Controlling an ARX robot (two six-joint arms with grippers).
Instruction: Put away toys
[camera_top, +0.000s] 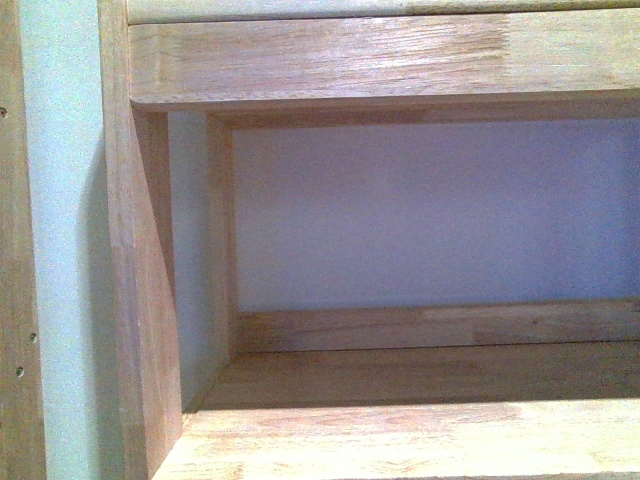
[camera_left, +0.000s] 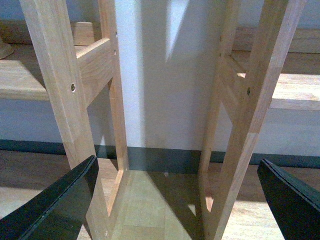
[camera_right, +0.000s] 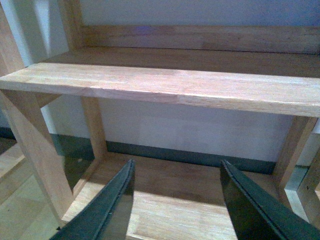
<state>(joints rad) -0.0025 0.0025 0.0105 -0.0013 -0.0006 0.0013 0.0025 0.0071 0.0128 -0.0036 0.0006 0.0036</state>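
Part of a beige thing, likely a toy, shows on the shelf at the left edge of the left wrist view. My left gripper (camera_left: 177, 172) is open, its dark fingers (camera_left: 60, 200) spread wide with nothing between them; it faces the gap between two wooden shelf units' legs (camera_left: 55, 85). My right gripper (camera_right: 177, 167) is open and holds nothing, hanging over the lowest wooden shelf board (camera_right: 170, 205) and below the shelf board (camera_right: 165, 85) above it. In the front view neither gripper shows, only a wooden shelf compartment (camera_top: 420, 375).
A second shelf unit's upright (camera_left: 250, 100) stands close to the first, with wooden floor (camera_left: 145, 200) and a dark skirting (camera_left: 160, 157) between them. White wall (camera_top: 430, 210) backs the shelves. A side post (camera_right: 35, 145) stands by the right gripper.
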